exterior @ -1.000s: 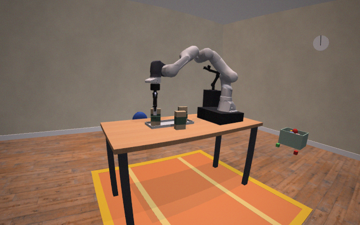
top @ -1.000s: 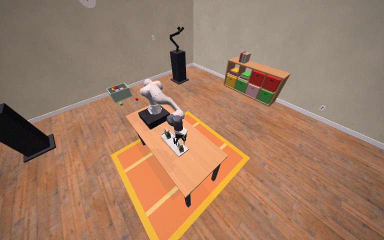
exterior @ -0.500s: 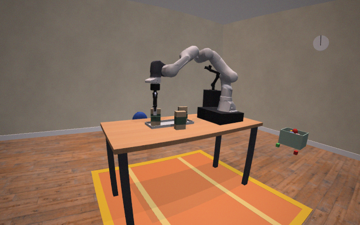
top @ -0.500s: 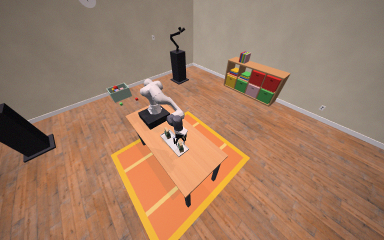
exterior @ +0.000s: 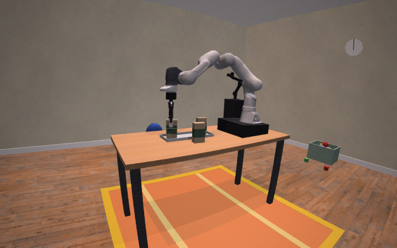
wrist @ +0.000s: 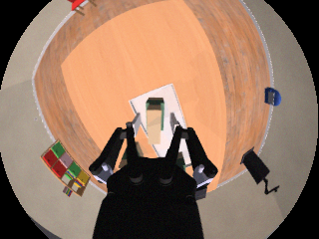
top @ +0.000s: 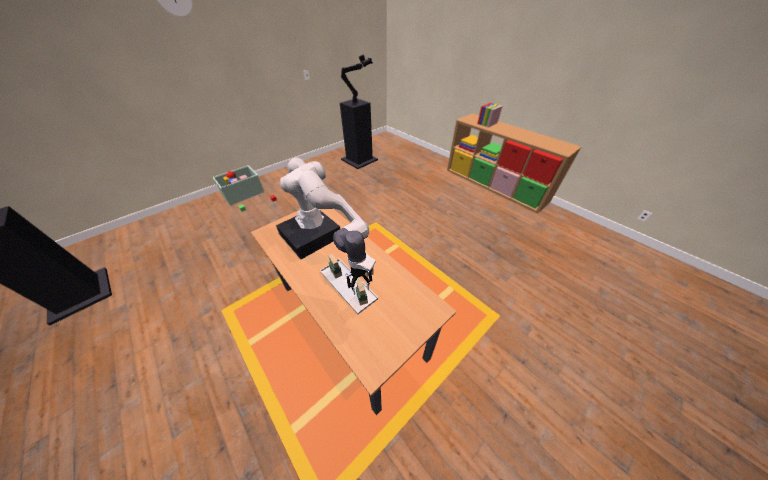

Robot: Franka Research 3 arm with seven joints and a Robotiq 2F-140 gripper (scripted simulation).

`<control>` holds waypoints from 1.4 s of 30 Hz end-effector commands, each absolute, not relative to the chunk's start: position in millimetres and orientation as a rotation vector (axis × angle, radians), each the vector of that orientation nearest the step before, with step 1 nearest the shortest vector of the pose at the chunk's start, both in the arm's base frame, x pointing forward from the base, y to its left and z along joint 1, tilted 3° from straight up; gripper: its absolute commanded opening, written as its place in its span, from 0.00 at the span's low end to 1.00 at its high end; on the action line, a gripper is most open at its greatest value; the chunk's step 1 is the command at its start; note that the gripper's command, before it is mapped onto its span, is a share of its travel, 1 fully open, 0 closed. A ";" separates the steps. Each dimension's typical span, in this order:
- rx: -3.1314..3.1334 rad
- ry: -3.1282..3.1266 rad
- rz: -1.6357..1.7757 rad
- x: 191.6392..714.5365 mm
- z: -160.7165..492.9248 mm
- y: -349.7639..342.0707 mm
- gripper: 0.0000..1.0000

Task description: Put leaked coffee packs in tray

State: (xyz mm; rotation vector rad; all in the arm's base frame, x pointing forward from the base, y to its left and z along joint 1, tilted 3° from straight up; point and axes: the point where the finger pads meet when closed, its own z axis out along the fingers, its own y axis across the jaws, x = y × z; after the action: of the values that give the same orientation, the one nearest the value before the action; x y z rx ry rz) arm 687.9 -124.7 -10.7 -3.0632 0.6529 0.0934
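Observation:
A steel tray (exterior: 186,135) lies in the middle of the table. One tan and green coffee pack (exterior: 171,128) stands upright at the tray's left end; it also shows in the wrist view (wrist: 155,119) and in the top view (top: 361,293). My gripper (exterior: 171,122) hangs straight above it, open, with a finger on each side of the pack's top and a gap to each (wrist: 154,122). A second pack (exterior: 198,132) stands on the table in front of the tray. A third pack (exterior: 201,120) stands in the tray (top: 335,266), at its right end.
The arm's black base (exterior: 243,127) sits at the table's right end. A green toy bin (exterior: 323,151), a bookshelf (top: 512,161) and black pedestals (top: 356,133) stand on the floor away from the table.

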 end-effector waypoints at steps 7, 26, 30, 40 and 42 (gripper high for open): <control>-3.066 0.652 0.088 690.2 12.0 -125.7 0.53; -3.066 0.652 0.088 693.1 66.6 -126.6 0.53; -3.066 0.652 0.088 693.1 66.6 -126.6 0.53; -3.066 0.652 0.088 693.1 66.6 -126.6 0.53; -3.066 0.652 0.088 693.1 66.6 -126.6 0.53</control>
State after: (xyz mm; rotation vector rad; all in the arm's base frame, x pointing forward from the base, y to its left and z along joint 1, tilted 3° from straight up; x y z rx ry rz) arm 695.3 -127.1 68.7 -3.0683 0.6607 0.0777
